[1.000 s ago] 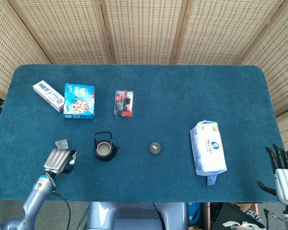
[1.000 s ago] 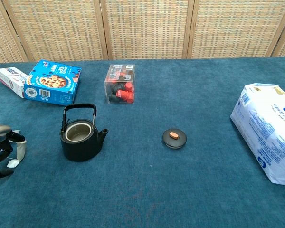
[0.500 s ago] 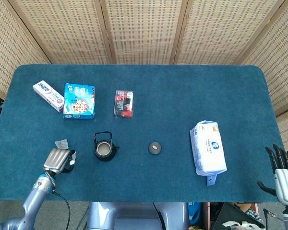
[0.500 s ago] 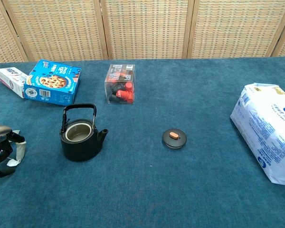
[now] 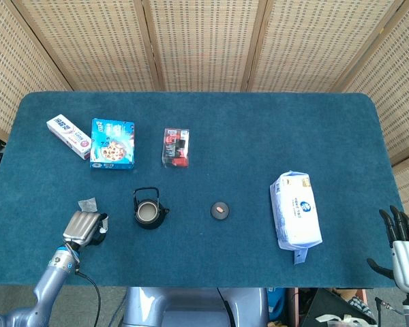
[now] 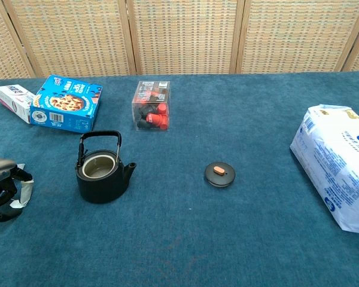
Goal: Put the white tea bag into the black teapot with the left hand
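White tea bag (image 6: 25, 190) in left hand (image 5: 83, 227) fingers (image 6: 1, 192)

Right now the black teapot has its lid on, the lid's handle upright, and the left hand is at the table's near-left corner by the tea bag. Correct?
Not quite. The black teapot is open; its lid lies on the cloth to its right, apart from it, as the chest view shows. The left hand is indeed near the left corner by the white tea bag.
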